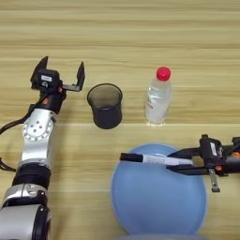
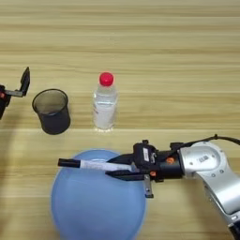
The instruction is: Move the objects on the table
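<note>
My right gripper [image 2: 118,168] reaches in from the right and is shut on the white marker [image 2: 96,165]. The marker lies level over the upper part of the light-blue plate [image 2: 93,206], black end pointing left. I cannot tell whether it touches the plate. A clear bottle [image 1: 158,99] with a red cap stands upright behind the plate. The dark translucent cup [image 1: 105,106] stands upright to its left. My left gripper [image 1: 62,71] is open just left of the cup, apart from it, with nothing between its fingers.
The wooden table [image 1: 140,28] stretches bare behind the cup and bottle. A black cable [image 1: 9,126] trails beside my left arm at the left edge. The plate reaches to the bottom edge of my right eye's view.
</note>
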Controlling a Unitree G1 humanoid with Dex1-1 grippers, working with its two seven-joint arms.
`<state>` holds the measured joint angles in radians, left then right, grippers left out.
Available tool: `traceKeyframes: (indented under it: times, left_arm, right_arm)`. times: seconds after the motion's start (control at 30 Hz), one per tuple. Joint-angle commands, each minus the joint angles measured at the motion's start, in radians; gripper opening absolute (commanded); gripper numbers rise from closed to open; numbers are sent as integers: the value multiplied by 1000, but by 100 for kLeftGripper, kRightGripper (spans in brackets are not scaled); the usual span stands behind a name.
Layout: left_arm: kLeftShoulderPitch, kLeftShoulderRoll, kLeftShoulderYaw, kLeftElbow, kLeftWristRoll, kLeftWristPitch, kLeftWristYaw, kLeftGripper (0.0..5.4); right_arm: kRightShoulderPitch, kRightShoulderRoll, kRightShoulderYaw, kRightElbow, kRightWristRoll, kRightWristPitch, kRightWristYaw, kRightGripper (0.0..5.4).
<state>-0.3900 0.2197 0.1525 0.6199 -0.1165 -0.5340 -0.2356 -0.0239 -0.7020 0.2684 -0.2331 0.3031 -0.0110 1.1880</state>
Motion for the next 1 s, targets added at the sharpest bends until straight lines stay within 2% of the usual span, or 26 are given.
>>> traceKeyframes:
  times: [0.03, 0.43, 0.6, 0.8, 0.9, 1.0]
  left_arm:
    - [-17, 3, -3, 5, 7, -5, -1, 540]
    - [-15, 3, -2, 1, 5, -4, -2, 540]
    - [-13, 3, -1, 1, 5, -5, -3, 540]
    - [-12, 3, -1, 1, 5, -5, -3, 540]
    - [-12, 3, -1, 1, 5, -5, -3, 540]
    - [-11, 3, -1, 1, 5, -5, -4, 540]
  right_arm:
    - [-19, 0, -25, 6, 16, 13, -1, 76]
    - [-46, -1, -116, 130, 26, 2, -20, 76]
    - [-75, 0, -160, 237, 17, -17, -26, 76]
    - [-108, 9, -172, 366, -22, -51, -35, 76]
    - [-130, 15, -158, 457, -73, -74, -57, 76]
    - [-139, 26, -147, 512, -96, -95, -55, 76]
